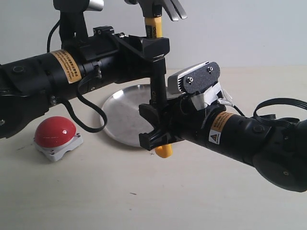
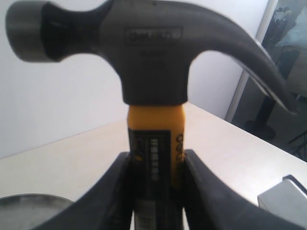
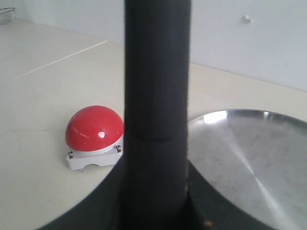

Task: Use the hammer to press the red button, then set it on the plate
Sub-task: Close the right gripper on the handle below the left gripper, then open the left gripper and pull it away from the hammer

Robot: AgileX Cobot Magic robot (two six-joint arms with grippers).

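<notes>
Two claws: the left claw [image 1: 154,48] above, the right claw [image 1: 158,133] below. One hammer [image 1: 153,26] stands between both. One plate [image 1: 125,112] lies just behind the right claw, one red button [image 1: 55,132] farther off on the left claw's side. One worktop [image 1: 144,196].

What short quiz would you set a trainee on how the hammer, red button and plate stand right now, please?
1. True or false: the hammer lies flat on the plate.
2. Which way does the hammer's head point? A) up; B) down at the table; C) sideways at the red button.
3. How many tools grip the hammer's handle?

Key:
1. False: it is held upright above the table.
2. A.
3. Two: the left tool just under the head, the right tool lower, near the yellow end.
</notes>
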